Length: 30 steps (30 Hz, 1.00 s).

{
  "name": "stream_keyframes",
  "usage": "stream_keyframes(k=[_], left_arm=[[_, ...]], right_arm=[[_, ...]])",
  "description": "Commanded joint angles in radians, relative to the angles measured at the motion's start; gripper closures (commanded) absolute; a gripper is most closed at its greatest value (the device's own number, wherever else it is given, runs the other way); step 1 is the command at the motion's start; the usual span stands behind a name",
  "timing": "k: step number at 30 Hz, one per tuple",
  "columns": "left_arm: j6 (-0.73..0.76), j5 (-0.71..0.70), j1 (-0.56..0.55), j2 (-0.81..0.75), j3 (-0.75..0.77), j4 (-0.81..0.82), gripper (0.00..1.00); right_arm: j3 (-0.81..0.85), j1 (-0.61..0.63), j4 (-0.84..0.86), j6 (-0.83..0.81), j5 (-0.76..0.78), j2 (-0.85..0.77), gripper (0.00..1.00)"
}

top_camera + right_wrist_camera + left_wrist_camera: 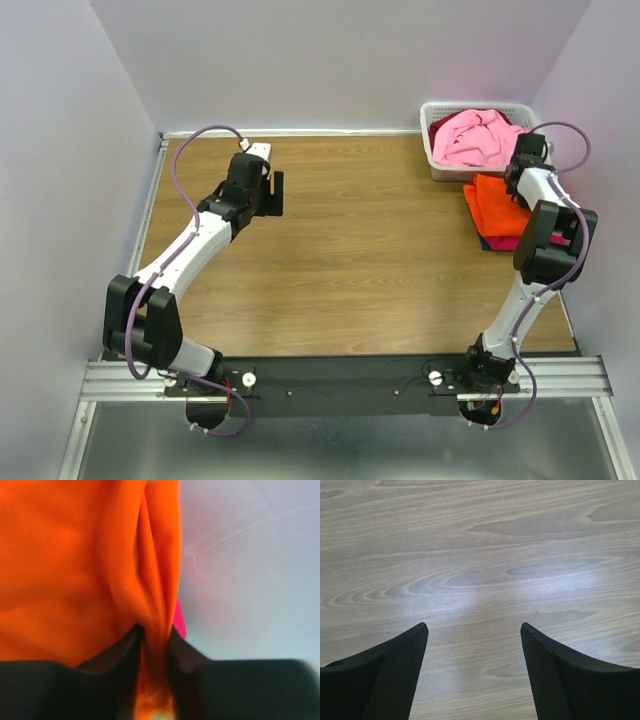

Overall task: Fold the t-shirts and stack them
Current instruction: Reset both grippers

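The bright orange soft cloth t-shirt (497,205) lies at the right edge of the brown wood-grain tabletop (350,260), over 1 magenta-red cloth t-shirt (505,243). 1 pale pink cloth t-shirt (475,138) fills the white slotted plastic basket (440,168). The right pincer (156,630) is narrow, apparently pinching an orange fold. The left pincer (474,627) gapes over the tabletop's left part.
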Motion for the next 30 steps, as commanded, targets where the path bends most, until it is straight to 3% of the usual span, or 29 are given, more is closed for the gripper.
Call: stream_keyframes(k=[1, 3, 8, 13, 16, 23, 30], left_arm=[[-0.003, -0.005, 0.007, 0.022, -0.008, 0.005, 0.16], [-0.006, -0.009, 0.008, 0.027, -0.005, 0.001, 0.15], [-0.009, -0.016, 0.007, 0.012, -0.003, 0.0, 0.15], [-0.016, -0.016, 0.007, -0.054, -0.008, 0.024, 0.14], [-0.024, -0.02, 0.007, -0.106, -0.027, 0.053, 0.13], [-0.088, -0.121, 0.007, -0.399, -0.034, 0.028, 0.13], [-0.136, -0.225, 0.007, -0.73, -0.096, 0.012, 0.13]], right_arm=[[0.033, -0.015, 0.056, 0.029, 0.097, 0.028, 0.37], [0.025, -0.016, 0.061, 0.052, 0.153, 0.025, 0.23], [0.008, -0.018, 0.064, 0.15, 0.184, -0.052, 0.18], [-0.061, -0.018, 0.061, 0.294, 0.103, -0.308, 0.07], [-0.144, -0.018, 0.059, 0.369, -0.036, -0.526, 0.0], [-0.291, 0.045, 0.059, 0.497, -0.322, -1.004, 0.0], [-0.408, 0.215, 0.058, 0.511, -0.307, -1.384, 0.0]])
